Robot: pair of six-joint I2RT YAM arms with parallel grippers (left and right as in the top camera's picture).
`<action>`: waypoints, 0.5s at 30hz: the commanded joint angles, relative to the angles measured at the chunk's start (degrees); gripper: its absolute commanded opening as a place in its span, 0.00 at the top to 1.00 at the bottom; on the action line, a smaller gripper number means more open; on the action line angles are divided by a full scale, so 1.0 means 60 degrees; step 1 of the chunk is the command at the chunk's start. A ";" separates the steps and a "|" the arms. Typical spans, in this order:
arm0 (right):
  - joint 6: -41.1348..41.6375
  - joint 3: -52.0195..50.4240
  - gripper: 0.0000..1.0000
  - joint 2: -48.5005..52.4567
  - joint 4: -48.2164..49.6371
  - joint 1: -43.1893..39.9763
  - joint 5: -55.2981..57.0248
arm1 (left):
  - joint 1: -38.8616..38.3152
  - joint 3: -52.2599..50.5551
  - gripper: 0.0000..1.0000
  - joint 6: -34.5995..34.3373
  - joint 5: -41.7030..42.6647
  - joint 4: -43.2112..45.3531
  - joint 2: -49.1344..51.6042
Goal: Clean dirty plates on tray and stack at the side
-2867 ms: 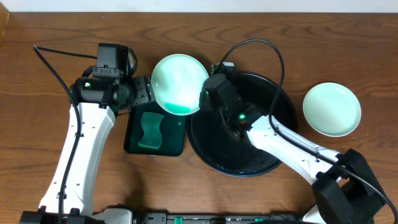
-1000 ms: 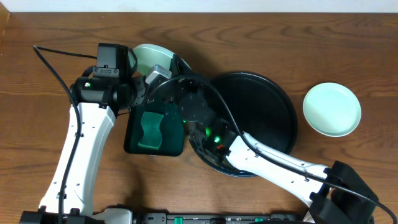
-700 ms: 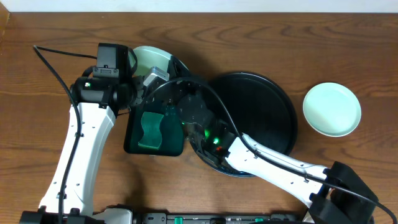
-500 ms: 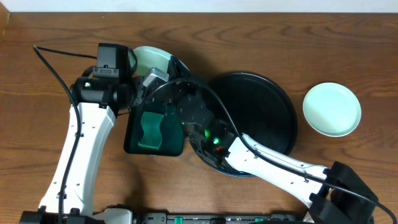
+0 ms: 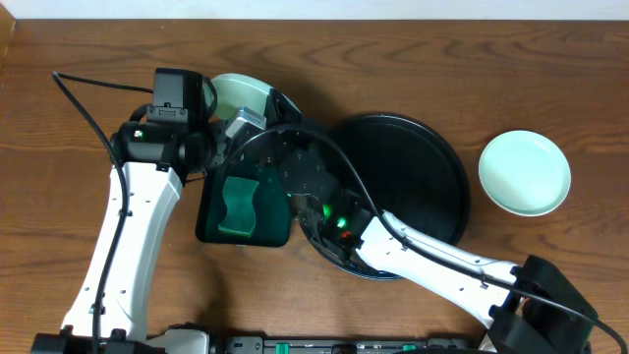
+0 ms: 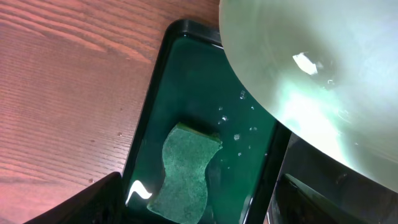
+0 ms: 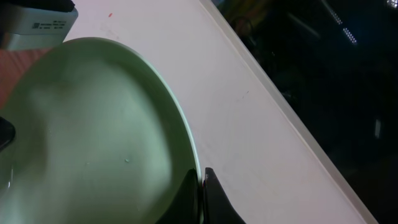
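The brown wooden table [image 5: 511, 59] carries everything. On it, right of centre, sits the large round glossy black tray [image 5: 423, 167], with the right arm reaching across its near-left part. Just left of that tray, touching or nearly touching its rim, lies the dark green rectangular tray [image 5: 270, 211], wet with droplets in the left wrist view.

One pale mint round plate [image 5: 236, 93] is off the black tray, raised and tilted above the far end of the green tray, and is mostly hidden by both arms in the overhead view. The right end effector [image 7: 200, 180] is clenched on this plate's rim, its fingers pinching the edge. A second pale mint plate [image 5: 525, 173] rests flat on the table, well apart, to the right of the black tray.

A green wavy-edged sponge [image 6: 183, 171] lies flat inside the green tray. The left end effector [image 6: 202, 186] hangs released over that sponge, jaws spread wide and empty.
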 commanded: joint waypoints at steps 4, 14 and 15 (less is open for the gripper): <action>0.2601 0.0189 0.99 -0.0055 -0.0594 -0.0025 0.0659 | 0.0033 0.0182 0.21 -0.0087 -0.0160 -0.0025 0.0022; 0.9515 0.0189 0.99 -0.0051 -0.4645 -0.0820 0.0648 | 0.0033 0.0182 0.21 -0.0084 -0.0157 -0.0025 0.0022; 0.9912 0.0189 0.99 -0.0055 -0.4794 -0.0951 0.0645 | 0.0033 0.0182 0.21 -0.0087 -0.0157 -0.0025 0.0022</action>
